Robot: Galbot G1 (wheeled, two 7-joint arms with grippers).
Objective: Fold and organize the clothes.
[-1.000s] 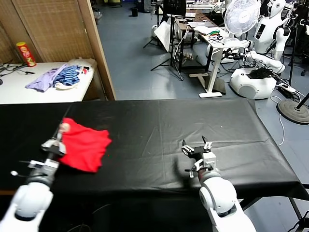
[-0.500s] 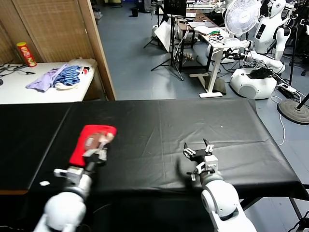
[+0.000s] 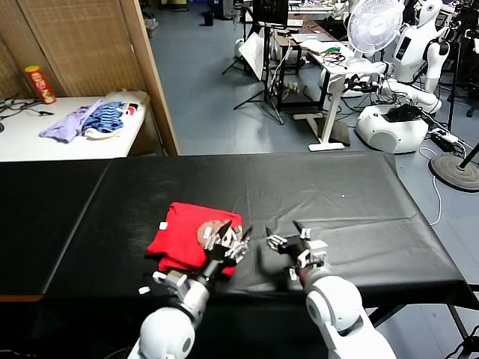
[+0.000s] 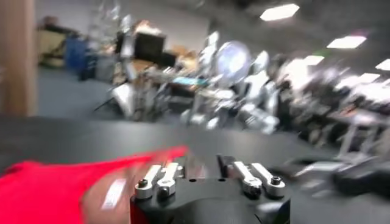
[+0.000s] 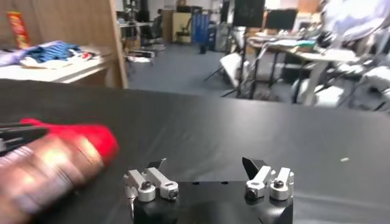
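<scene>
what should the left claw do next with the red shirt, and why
Probably lift the left claw straight up and draw it back. Its fingers stand open over the near right edge of the folded red T-shirt, which lies on the black table, so the shirt looks released.

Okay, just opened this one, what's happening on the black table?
A two-armed robot is folding a red T-shirt on the black table. The shirt lies as a folded bundle near the front edge, its white tag at one corner. The left gripper sits at the shirt's right edge with fingers spread, apparently not gripping it. The right gripper hovers open over bare cloth just beside it.
</scene>
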